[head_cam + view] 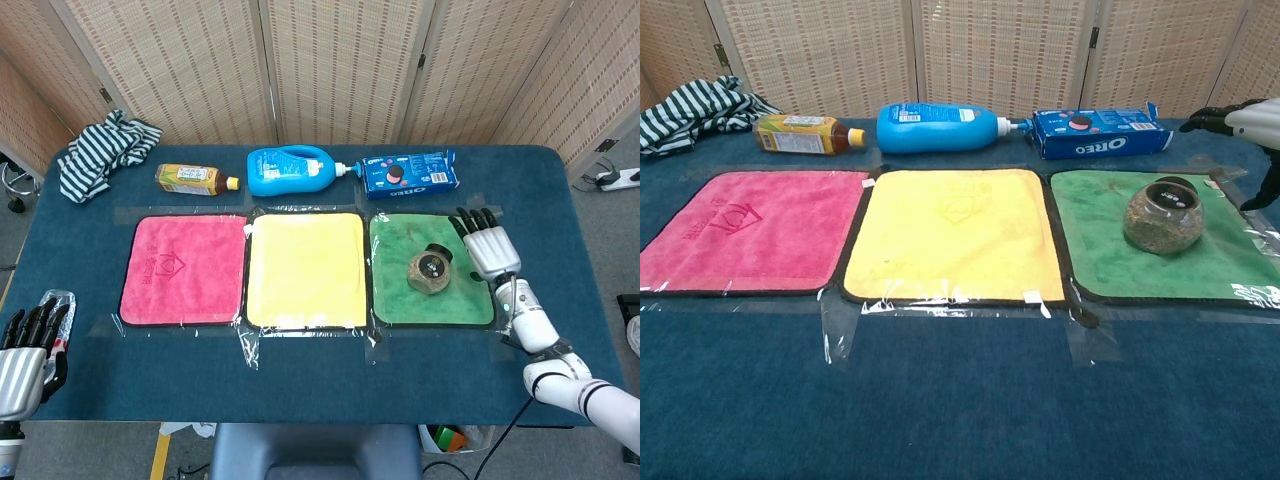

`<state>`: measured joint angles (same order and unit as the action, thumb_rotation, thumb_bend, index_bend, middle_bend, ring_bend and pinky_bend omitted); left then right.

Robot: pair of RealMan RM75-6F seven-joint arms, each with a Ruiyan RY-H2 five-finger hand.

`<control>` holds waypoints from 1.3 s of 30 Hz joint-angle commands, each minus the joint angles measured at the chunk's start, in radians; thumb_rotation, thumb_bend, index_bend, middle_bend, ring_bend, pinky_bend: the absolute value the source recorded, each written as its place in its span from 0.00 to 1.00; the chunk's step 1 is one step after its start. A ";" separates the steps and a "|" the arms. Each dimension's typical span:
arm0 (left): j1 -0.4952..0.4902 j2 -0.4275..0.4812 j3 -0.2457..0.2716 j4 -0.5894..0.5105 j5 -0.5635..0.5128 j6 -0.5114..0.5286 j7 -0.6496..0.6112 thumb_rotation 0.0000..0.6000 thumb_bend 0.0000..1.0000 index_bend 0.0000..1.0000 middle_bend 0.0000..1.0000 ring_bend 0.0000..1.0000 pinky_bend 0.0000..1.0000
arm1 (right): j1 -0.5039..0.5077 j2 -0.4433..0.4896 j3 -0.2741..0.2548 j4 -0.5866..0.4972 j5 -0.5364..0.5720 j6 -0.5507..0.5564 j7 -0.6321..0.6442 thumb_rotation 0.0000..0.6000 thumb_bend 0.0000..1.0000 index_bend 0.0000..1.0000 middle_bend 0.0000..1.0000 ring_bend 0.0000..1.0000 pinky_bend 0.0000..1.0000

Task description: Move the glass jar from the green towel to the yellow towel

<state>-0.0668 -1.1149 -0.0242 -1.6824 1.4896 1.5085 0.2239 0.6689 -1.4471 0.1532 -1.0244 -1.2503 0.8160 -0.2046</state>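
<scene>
Staged lab workspace: taped-down towels [306, 268], blue-clothed table [300, 380], wicker screens [340, 60] behind.

A woven folding screen [340, 60] stands behind the blue-covered table [300, 370], with grey floor [610, 150] alongside.

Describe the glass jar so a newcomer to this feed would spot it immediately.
Three towels lie in a row on the blue table; look at the green towel, the one nearest the right hand. The glass jar sits on it, a squat round jar with brownish contents and a dark lid, the only thing on any towel.
</scene>
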 commanded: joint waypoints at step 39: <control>0.017 0.022 0.001 0.003 -0.014 0.000 -0.061 1.00 0.70 0.08 0.06 0.10 0.00 | 0.176 -0.284 -0.053 0.215 -0.226 0.037 0.175 1.00 0.13 0.00 0.00 0.00 0.00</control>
<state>-0.0498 -1.0926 -0.0231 -1.6797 1.4754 1.5079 0.1635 0.8425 -1.7285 0.0988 -0.8070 -1.4753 0.8536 -0.0277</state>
